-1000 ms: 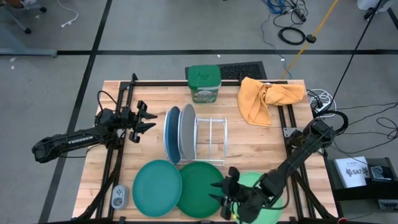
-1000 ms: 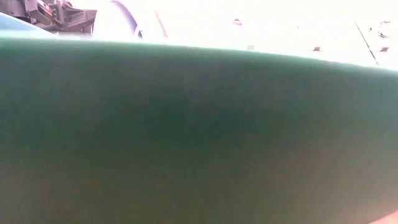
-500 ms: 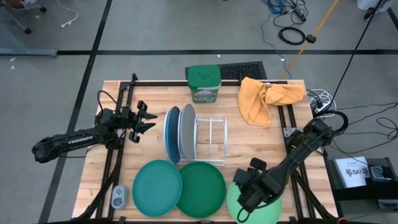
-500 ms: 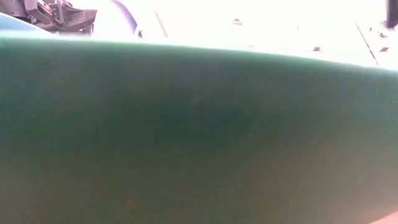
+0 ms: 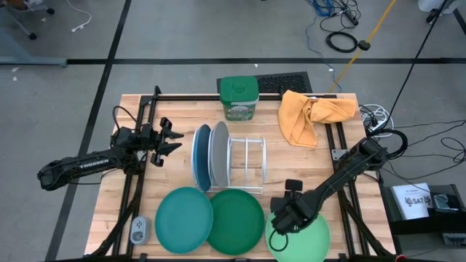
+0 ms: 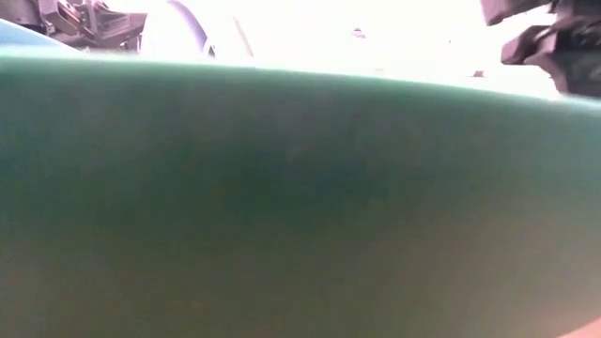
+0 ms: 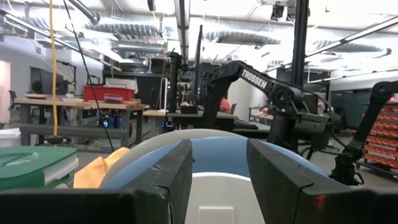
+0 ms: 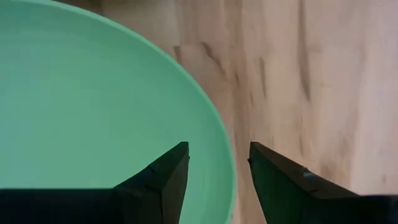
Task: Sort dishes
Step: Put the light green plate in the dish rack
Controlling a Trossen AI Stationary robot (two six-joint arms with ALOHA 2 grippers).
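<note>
My right gripper (image 5: 280, 220): I hang over the table's near edge, above the rim of the light green plate (image 5: 306, 240); my fingers (image 8: 155, 180) are parted, one over the plate, one over bare wood just past the rim, holding nothing.
Light green plate: flat on the table (image 5: 291, 167), rightmost of three near-edge plates.
Dark green plate (image 5: 234, 220): flat, just beside the light green one, filling the low view.
Teal plate (image 5: 183, 219): flat, touching the dark green plate's other side.
Blue plate (image 5: 199, 157) and grey plate (image 5: 219, 154): upright on edge in the wire rack (image 5: 246, 161).
My left gripper (image 5: 172, 139): beside the rack, facing the blue plate, fingers apart, empty.
</note>
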